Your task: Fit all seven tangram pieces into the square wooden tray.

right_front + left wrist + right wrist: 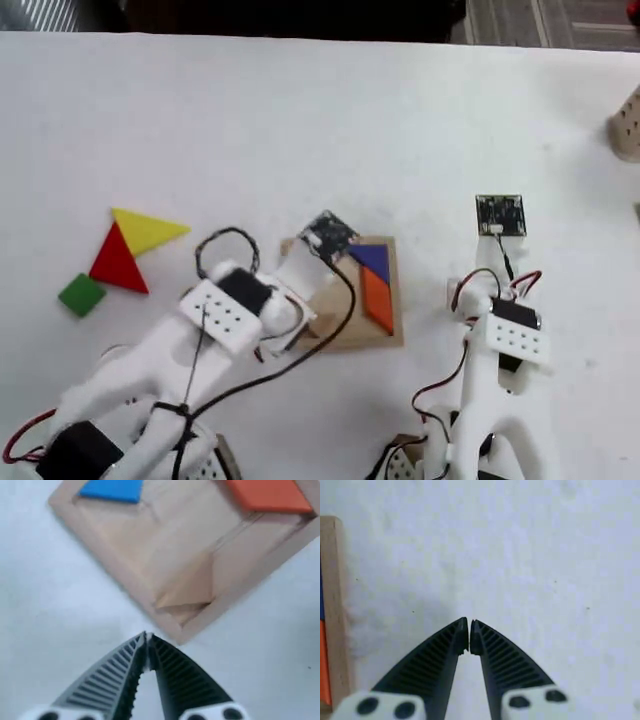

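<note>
Spotted from high: red triangle (117, 262) well apart from tray (386, 342). Poised left gripper (147, 640) at tray corner, right gripper (469, 628) beside tray, both with fingers together.

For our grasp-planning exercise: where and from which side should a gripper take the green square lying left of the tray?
Probably from straight above, pinching its upper-left and lower-right edges as the high view shows them: the green square lies flat, and the red triangle crowds its upper-right edge.

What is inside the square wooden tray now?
The tray holds a blue piece, an orange piece and a pale beige shape near one corner. The left arm covers its left part in the high view; anything there is hidden.
</note>
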Controlling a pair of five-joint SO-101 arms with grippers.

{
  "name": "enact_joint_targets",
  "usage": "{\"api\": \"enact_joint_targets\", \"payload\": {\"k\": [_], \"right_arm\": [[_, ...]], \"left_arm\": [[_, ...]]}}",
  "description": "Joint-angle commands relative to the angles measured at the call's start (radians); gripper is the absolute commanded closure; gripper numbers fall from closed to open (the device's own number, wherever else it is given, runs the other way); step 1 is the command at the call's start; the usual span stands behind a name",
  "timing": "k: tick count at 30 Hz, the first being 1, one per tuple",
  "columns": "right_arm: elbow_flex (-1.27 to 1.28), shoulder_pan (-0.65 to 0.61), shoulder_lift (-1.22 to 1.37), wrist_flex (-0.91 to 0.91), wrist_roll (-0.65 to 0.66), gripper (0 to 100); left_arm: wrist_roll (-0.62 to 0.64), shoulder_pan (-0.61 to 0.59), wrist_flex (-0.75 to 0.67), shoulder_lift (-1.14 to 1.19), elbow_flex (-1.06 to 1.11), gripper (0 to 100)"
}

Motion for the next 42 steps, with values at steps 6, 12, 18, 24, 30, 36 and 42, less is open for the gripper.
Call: {"api": "enact_joint_targets", "payload": {"k": [6, 12, 18, 24, 30, 36, 42], "right_arm": [[-0.003, -0.008, -0.03, 0.005, 0.014, 97.8], [-0.003, -0.008, -0.03, 0.005, 0.014, 97.8], [-0.003, -0.008, -0.03, 0.005, 0.014, 97.8], [-0.003, -0.008, -0.03, 0.005, 0.014, 97.8], [-0.003, -0.007, -0.03, 0.007, 0.014, 97.8], [-0.003, -0.007, -0.03, 0.007, 0.014, 97.8], [-0.003, -0.008, -0.03, 0.007, 0.014, 97.8]], "left_arm": [[0.061, -0.042, -0.135, 0.174, -0.052, 98], [0.064, -0.038, -0.12, 0.257, -0.1, 98], [0.069, -0.038, -0.138, 0.263, -0.103, 98], [0.126, -0.027, -0.161, 0.265, -0.101, 98], [0.247, 0.018, -0.269, 0.265, -0.101, 98], [0.247, 0.015, -0.285, 0.259, -0.101, 98], [0.245, 0.007, -0.173, 0.176, -0.14, 98]]}}
